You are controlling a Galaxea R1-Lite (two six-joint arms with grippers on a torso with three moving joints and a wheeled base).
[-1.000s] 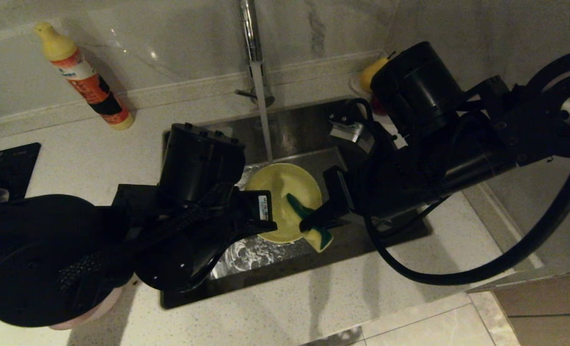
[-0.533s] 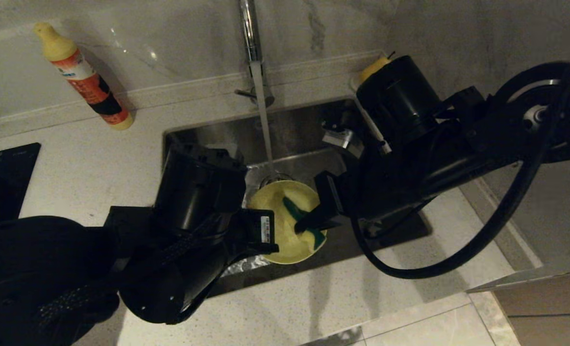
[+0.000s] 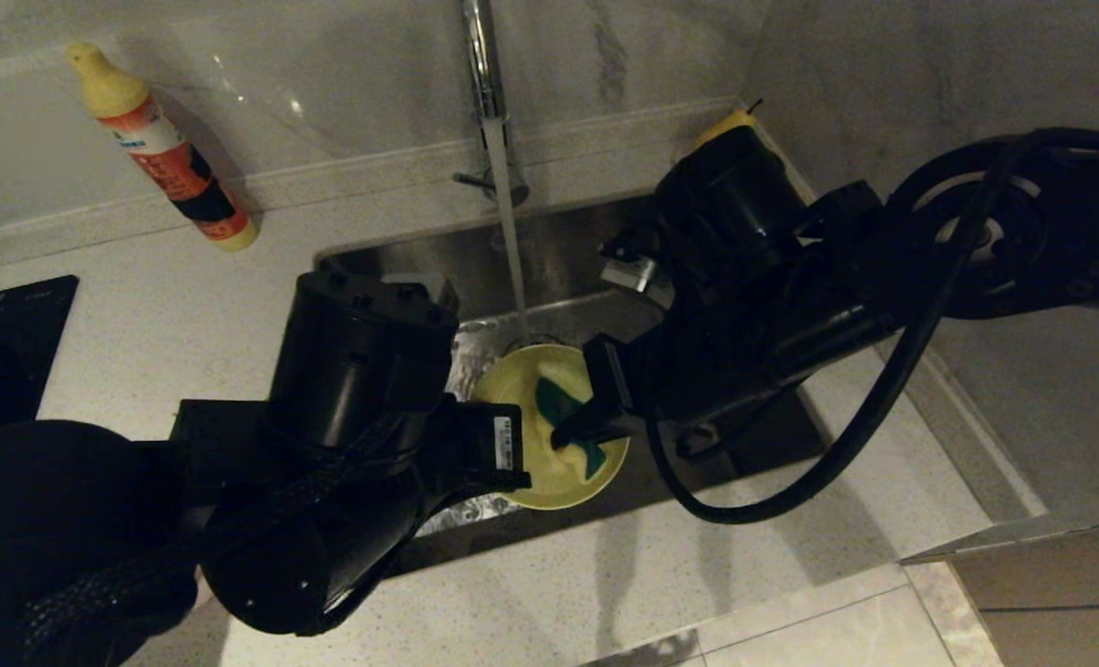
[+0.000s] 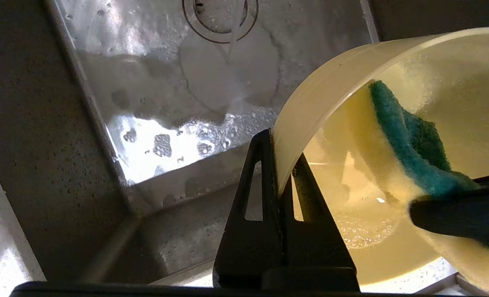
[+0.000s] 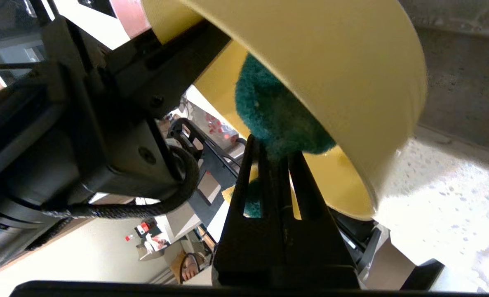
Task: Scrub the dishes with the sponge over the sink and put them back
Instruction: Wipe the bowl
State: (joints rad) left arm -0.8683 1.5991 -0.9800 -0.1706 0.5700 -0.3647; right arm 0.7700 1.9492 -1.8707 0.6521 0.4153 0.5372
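Note:
Over the sink (image 3: 568, 250) the yellow bowl (image 3: 536, 389) is held tilted, just clear of the running water. My left gripper (image 4: 277, 144) is shut on its rim, one finger inside and one outside. The sponge (image 3: 557, 403), green face on yellow foam, lies pressed against the bowl's inside (image 4: 351, 198). My right gripper (image 5: 271, 150) is shut on the sponge (image 5: 273, 111), coming in from the right in the head view. The left wrist view shows the sponge (image 4: 409, 140) bent against the bowl's wall and the sink's drain strainer (image 4: 219, 16) below.
Water runs from the chrome tap (image 3: 485, 74) into the sink. An orange bottle (image 3: 165, 148) with a yellow cap stands on the counter at the back left. A dark hob (image 3: 12, 324) is at the far left, yellow fruit (image 3: 726, 125) behind the right arm.
Both arms have carried the bowl and sponge a little toward the sink's front edge, out from under the water stream. The sponge has slid from the bowl's rim further inside.

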